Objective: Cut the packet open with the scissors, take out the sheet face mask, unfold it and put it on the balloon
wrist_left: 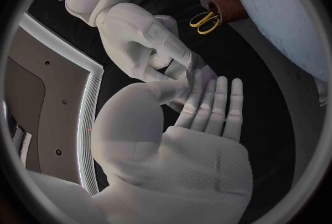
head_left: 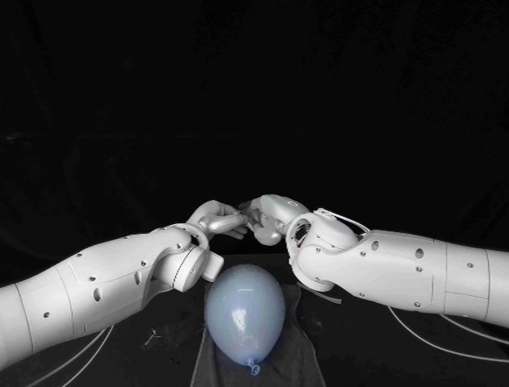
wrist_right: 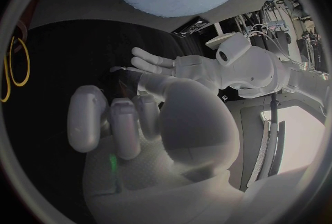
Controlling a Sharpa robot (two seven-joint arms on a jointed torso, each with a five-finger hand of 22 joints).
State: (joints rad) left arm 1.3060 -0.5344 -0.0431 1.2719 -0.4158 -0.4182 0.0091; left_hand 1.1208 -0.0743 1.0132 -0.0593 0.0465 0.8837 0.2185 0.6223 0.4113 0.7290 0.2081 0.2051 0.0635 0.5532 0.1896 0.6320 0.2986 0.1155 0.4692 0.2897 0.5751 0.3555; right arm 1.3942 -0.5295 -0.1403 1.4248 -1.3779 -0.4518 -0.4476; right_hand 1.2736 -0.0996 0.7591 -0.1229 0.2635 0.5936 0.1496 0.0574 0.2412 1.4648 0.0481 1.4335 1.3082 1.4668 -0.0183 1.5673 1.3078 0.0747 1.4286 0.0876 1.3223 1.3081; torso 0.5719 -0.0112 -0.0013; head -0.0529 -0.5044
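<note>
The pale blue balloon (head_left: 245, 310) lies lengthwise on a dark cloth (head_left: 295, 355) close to my body, knot toward me. Above its far end my left hand (head_left: 219, 219) and right hand (head_left: 272, 214) meet, touching. In the left wrist view the left hand (wrist_left: 207, 108) has its fingers straight and side by side, and the right hand (wrist_left: 166, 63) presses in at its thumb side. The right hand (wrist_right: 118, 119) has its fingers curled. A small dark shape (wrist_right: 127, 80) sits between the hands; I cannot tell what it is. The yellow-handled scissors (wrist_left: 204, 20) stand in a brown holder (wrist_left: 227, 9).
The balloon (wrist_left: 284, 8) lies just beside the scissors holder. The scissors' yellow handles (wrist_right: 17, 63) sit near the right hand. White cables (head_left: 440, 339) trail on the black table under both arms.
</note>
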